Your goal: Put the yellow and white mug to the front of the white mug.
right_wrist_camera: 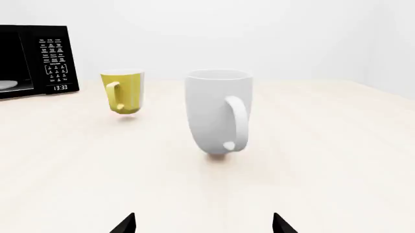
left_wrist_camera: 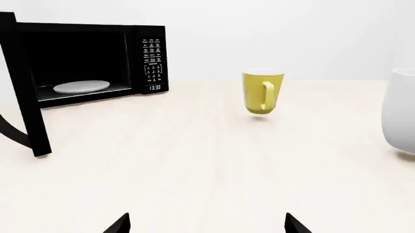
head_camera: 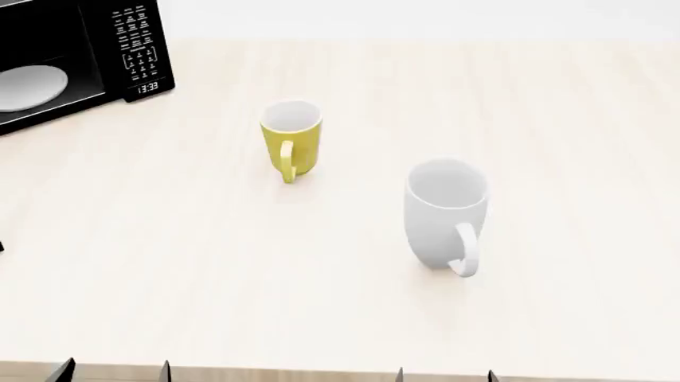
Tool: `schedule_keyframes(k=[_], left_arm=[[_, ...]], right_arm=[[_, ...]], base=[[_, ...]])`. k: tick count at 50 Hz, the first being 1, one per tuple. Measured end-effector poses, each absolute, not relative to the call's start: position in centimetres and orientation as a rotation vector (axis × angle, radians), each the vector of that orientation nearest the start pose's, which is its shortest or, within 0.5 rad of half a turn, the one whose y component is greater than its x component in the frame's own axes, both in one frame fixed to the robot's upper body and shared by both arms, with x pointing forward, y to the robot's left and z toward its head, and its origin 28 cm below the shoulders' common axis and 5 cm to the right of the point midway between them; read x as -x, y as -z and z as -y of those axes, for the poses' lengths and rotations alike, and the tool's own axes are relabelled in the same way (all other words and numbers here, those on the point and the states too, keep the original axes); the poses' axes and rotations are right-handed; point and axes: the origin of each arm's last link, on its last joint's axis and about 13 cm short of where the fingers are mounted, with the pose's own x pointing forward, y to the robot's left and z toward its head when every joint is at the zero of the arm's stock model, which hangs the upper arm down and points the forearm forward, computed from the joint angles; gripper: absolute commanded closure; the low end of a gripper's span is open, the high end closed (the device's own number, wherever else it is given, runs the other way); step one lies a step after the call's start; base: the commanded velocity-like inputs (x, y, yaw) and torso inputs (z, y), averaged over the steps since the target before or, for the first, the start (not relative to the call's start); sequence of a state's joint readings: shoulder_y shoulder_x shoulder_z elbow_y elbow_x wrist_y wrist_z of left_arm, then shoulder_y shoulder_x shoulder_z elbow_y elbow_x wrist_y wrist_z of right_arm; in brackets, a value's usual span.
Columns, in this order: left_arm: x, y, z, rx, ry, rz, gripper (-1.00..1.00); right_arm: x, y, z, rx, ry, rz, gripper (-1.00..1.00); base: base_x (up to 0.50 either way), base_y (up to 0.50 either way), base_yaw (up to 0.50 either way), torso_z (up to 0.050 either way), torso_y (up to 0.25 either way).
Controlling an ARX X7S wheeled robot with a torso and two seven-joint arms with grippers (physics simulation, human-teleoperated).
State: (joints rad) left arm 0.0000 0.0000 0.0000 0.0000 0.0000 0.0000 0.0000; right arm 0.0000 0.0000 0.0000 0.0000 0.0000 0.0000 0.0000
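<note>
The yellow and white mug (head_camera: 291,142) stands upright on the pale table, its yellow handle toward me; it also shows in the left wrist view (left_wrist_camera: 262,92) and the right wrist view (right_wrist_camera: 123,92). The larger white mug (head_camera: 445,212) stands upright to its right and nearer me, handle toward me; it also shows in the right wrist view (right_wrist_camera: 217,111) and at the left wrist view's edge (left_wrist_camera: 401,114). My left gripper (head_camera: 114,371) and right gripper (head_camera: 445,376) are open and empty at the table's front edge, well short of both mugs. The left fingertips (left_wrist_camera: 120,224) and right fingertips (right_wrist_camera: 125,224) stand wide apart.
A black microwave (head_camera: 133,48) with its door open stands at the back left, a white plate (head_camera: 27,86) inside. Its open door (left_wrist_camera: 25,87) juts out toward the front. The pale table (head_camera: 266,278) has its wooden front edge just under my grippers.
</note>
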Motion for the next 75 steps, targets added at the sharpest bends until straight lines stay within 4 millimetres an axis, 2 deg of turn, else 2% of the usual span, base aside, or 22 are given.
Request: schedule_keyframes(k=[17, 27, 40, 61, 75], left_arm=[[-21.0, -1.2, -20.5, -0.003, 0.026, -0.001, -1.0], [-20.8, -1.5, -20.7, -0.009, 0.035, 0.015, -1.0], [-20.8, -1.5, -20.9, -0.011, 0.036, 0.023, -1.0], [-20.8, -1.7, -21.1, -0.008, 0.038, 0.039, -1.0], [-20.8, -1.8, -21.1, -0.005, 0.043, 0.046, -1.0]], right_arm=[[-21.0, -1.7, 9.9, 0.026, 0.037, -0.026, -1.0], [-20.4, -3.5, 13.3, 0.034, 0.178, 0.002, -1.0], [-19.6, -5.0, 15.1, 0.045, 0.272, 0.041, -1.0], [-19.0, -5.7, 16.7, -0.01, 0.324, 0.105, -1.0], [-19.0, -5.8, 17.0, -0.052, 0.316, 0.097, -1.0]], base=[[0.0, 0.0, 0.0, 0.0, 0.0], [0.0, 0.0, 0.0, 0.0, 0.0], [0.02, 0.0, 0.0, 0.0, 0.0], [0.49, -0.05, 0.0, 0.0, 0.0], [0.34, -0.4, 0.0, 0.0, 0.0]])
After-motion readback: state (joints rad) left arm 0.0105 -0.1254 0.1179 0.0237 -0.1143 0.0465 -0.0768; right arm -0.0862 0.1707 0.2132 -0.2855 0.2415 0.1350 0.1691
